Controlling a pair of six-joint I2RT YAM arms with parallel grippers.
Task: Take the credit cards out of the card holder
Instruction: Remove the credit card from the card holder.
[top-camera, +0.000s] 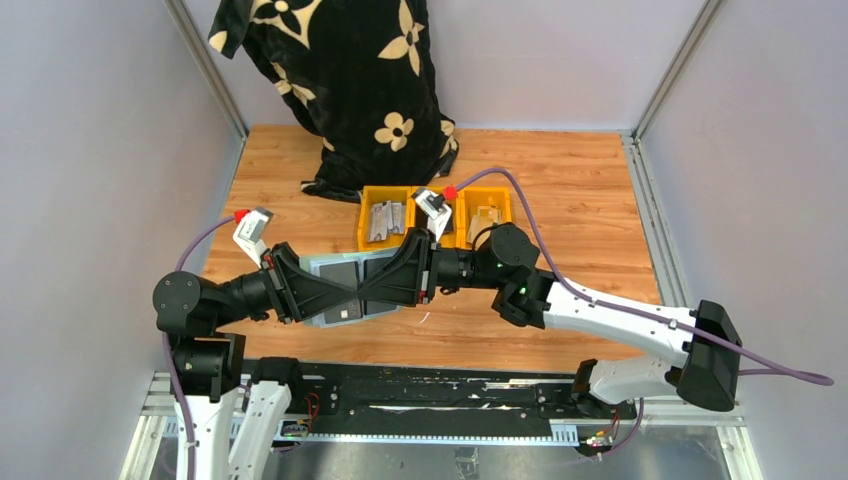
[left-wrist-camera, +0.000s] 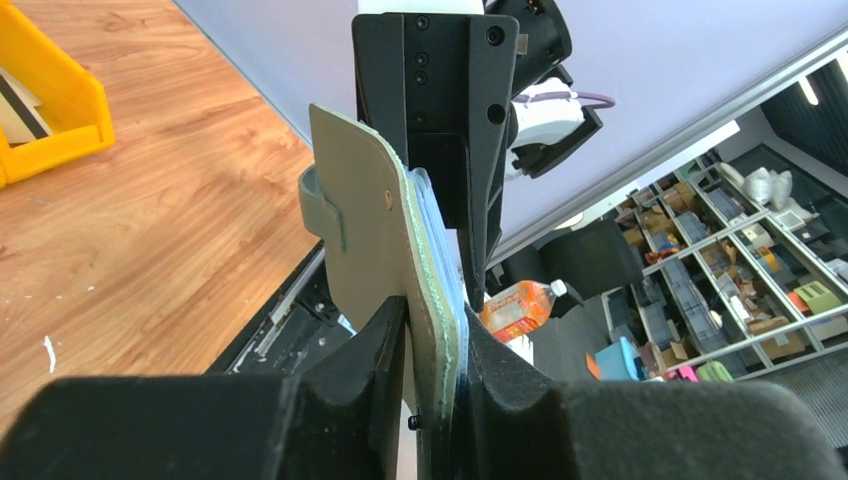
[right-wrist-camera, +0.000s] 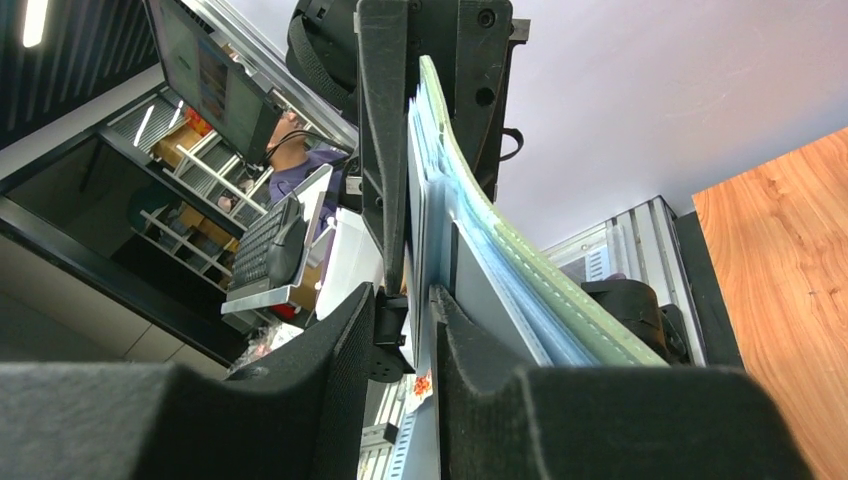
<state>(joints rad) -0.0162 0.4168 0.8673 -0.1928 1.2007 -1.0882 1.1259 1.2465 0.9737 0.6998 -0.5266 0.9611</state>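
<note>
Wooden tabletop (top-camera: 580, 200), pale walls (top-camera: 100, 150), card holder (left-wrist-camera: 370, 230)

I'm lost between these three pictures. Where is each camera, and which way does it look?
Top external: above, behind the robot, looking down on the table; left arm and right arm show.
Left wrist: looks along the left gripper at the card holder; the other gripper opposite.
Right wrist: along the right gripper; the other gripper opposite.
Shared: the card holder, from opposite ends.

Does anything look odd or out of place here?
The sage-green folding card holder is clamped between the left tool and right tool, its outer flap bowing away from the inner layers. Nothing looks spilled or torn.
</note>
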